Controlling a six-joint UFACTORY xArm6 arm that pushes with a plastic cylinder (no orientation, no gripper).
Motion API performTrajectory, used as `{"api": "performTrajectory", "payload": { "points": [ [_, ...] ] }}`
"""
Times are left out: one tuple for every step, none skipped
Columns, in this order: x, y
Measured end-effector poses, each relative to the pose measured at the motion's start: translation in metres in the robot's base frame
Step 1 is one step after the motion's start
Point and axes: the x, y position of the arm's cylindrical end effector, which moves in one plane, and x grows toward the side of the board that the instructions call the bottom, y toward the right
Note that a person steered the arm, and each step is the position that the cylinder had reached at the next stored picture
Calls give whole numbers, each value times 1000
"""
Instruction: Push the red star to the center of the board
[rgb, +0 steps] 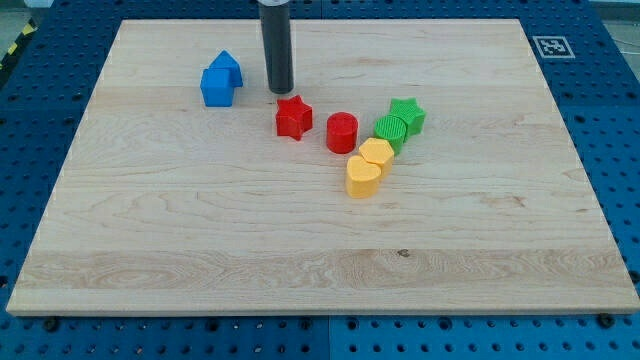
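The red star (293, 117) lies on the wooden board (200, 230), above and left of the board's middle. My tip (280, 91) stands just above and slightly left of the star, very close to it; I cannot tell if they touch. A red cylinder (342, 132) sits just right of the star.
Two blue blocks (220, 81) sit together left of my tip. A green star (407, 115) and a green block (391, 129) sit right of the red cylinder. Two yellow blocks (368, 166) lie below them, touching. Blue perforated table (620, 120) surrounds the board.
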Motion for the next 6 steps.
{"api": "performTrajectory", "payload": {
  "points": [
    [7,-12],
    [14,-20],
    [35,-25],
    [63,-25],
    [69,-23],
    [69,-6]
  ]
}}
